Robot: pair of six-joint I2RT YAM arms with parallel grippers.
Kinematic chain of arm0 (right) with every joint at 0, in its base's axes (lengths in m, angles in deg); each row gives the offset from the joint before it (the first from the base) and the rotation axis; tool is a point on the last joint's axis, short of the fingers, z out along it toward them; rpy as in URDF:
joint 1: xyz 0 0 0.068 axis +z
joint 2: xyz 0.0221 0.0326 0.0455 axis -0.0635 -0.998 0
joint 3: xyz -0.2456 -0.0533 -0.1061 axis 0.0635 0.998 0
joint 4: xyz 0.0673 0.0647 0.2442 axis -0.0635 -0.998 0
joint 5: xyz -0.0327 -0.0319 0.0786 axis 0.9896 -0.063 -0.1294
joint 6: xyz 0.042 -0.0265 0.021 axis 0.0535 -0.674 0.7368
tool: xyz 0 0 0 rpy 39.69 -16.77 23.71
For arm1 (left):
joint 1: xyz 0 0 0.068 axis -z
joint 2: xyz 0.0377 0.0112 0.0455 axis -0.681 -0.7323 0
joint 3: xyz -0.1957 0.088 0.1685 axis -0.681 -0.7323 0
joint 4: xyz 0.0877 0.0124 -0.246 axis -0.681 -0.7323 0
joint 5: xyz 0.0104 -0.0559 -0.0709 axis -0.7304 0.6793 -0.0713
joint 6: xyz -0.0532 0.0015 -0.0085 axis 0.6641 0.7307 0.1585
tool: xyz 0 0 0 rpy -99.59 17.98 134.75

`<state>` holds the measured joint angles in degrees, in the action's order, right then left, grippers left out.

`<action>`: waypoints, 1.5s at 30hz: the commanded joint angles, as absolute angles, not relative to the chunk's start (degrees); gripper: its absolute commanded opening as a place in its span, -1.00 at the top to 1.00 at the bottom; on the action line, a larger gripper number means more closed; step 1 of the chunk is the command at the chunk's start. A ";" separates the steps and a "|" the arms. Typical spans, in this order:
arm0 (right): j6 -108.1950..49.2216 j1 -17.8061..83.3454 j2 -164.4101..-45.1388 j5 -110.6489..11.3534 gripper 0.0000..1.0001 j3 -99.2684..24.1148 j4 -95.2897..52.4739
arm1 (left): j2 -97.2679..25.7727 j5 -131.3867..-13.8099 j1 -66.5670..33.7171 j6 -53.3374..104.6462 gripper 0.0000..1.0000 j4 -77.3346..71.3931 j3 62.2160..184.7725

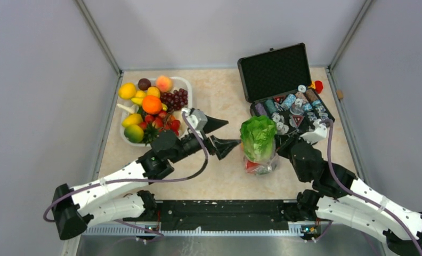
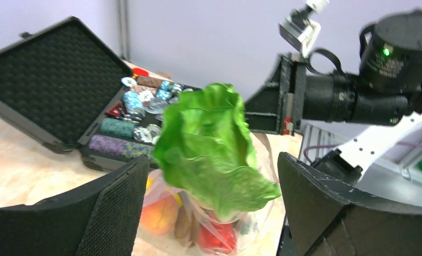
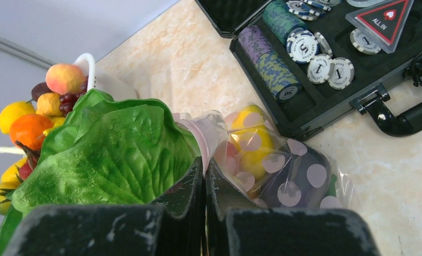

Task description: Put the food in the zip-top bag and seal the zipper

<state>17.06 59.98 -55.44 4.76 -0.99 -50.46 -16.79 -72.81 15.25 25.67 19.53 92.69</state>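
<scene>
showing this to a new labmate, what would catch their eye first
The green lettuce at mid-table, standing up out of the clear bag, which the right gripper pinches at its mouth. The left gripper is open just left of it. Behind, a white basin of bright fruit at back left and an open black case of chips at back right.

At my right, an open black case (image 1: 275, 69) holds rows of poker chips (image 1: 290, 101); at my left, a white basin (image 3: 91, 69) sits on the marbled tabletop (image 1: 219, 96).
</scene>
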 commanded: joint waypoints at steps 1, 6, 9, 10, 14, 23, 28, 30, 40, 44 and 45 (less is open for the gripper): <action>18.94 59.11 -54.26 8.18 1.00 -1.46 -51.06 | -12.43 -70.42 9.80 33.47 -0.70 15.99 91.27; 19.63 59.04 -54.58 8.40 1.00 -1.56 -51.10 | -18.44 -68.93 6.48 40.66 -0.33 3.49 95.06; 20.49 59.08 -54.68 9.07 1.00 -2.03 -52.25 | -23.59 -64.60 6.42 43.50 -0.29 2.25 96.04; 20.70 59.02 -54.64 9.28 1.00 -2.24 -52.59 | -24.63 -62.90 6.39 44.38 -0.28 2.98 95.64; 20.79 58.93 -54.73 9.86 1.00 -3.25 -54.03 | -25.56 -60.87 6.38 48.45 -0.27 6.62 92.51; 20.83 58.76 -54.63 9.52 1.00 -3.51 -53.61 | -30.83 -47.04 6.38 43.12 -0.32 15.63 90.81; 21.18 58.75 -54.55 9.42 1.00 -3.51 -53.78 | -37.30 -46.24 6.39 47.33 -0.29 22.89 90.93; 21.22 58.82 -54.50 9.46 1.00 -3.60 -53.81 | -38.90 -46.62 6.32 50.02 -0.26 25.27 90.78; 21.35 58.75 -54.47 8.54 1.00 -3.25 -52.88 | -41.40 -52.40 6.21 54.16 -0.20 25.00 92.21; 21.22 58.76 -54.43 8.29 1.00 -3.25 -52.53 | -43.01 -52.97 6.21 55.88 -0.13 25.79 92.81; 21.18 58.78 -54.45 8.27 1.00 -3.25 -52.32 | -43.38 -53.14 6.21 55.79 -0.12 25.33 93.25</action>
